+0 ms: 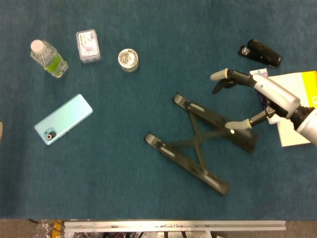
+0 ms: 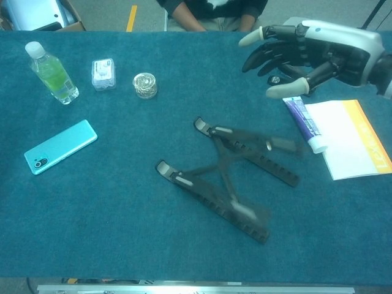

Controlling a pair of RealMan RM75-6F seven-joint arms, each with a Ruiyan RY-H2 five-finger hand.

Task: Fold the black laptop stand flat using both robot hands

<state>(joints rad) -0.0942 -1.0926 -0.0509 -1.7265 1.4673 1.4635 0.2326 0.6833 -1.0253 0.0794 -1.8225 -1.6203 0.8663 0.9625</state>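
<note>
Teal felt tabletop is carrying the black metal laptop stand, lying nearly flat at centre-right w/ its cross-brace blurred, prob. dropping onto the rails. Right hand is hovering above its far end, fingers spread wide, holding nothing. Left hand is barely showing, just a fingertip at the left edge. Advice: press the brace down evenly, w/ fingers avoiding the hinge.

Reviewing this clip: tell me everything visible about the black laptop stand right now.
The black laptop stand lies collapsed on the blue table cover, right of centre. Two long notched rails run parallel, diagonally, joined by crossed struts; it looks like dark metal or plastic. Its upper parts are motion-blurred in the chest view, so whether it is fully settled is unclear. The right hand is open above it, apparently not touching.
</note>
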